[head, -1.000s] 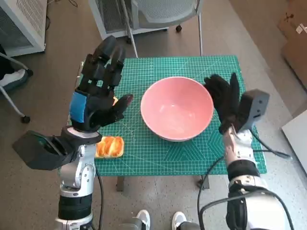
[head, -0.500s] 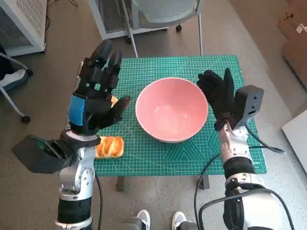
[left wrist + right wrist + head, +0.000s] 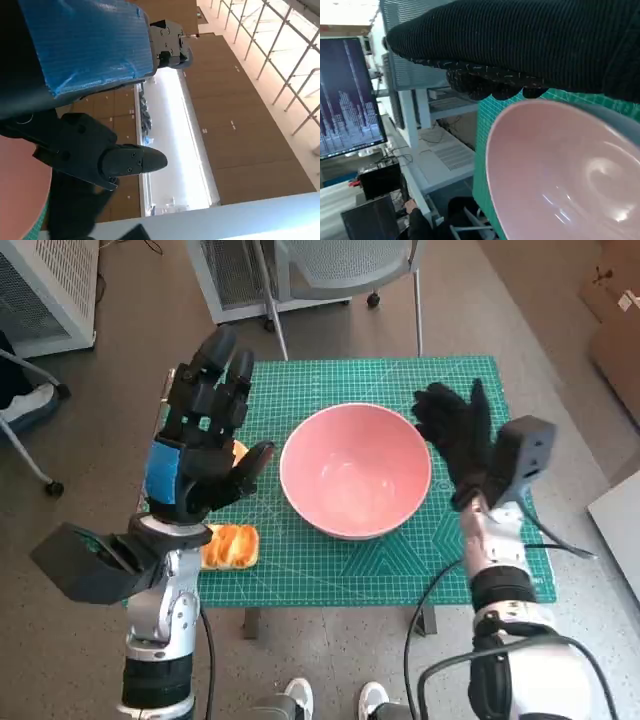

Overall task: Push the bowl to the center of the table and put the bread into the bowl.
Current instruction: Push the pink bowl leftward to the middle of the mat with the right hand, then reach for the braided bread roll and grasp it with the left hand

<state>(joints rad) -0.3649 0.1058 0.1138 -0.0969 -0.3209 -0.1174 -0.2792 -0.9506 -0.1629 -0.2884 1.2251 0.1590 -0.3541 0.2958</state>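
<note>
The pink bowl (image 3: 355, 470) sits near the middle of the green-matted desk (image 3: 400, 570), just beside the right hand (image 3: 455, 435); that gloved hand stands flat and spread at the bowl's rim, holding nothing, placed as a paddle for pushing rather than gripping, though whether it touches the rim I cannot tell; the left hand (image 3: 205, 435) hovers raised with fingers wide and empty; the bread (image 3: 230, 545) lies below its wrist, at the desk's near edge, likely its next target.
</note>
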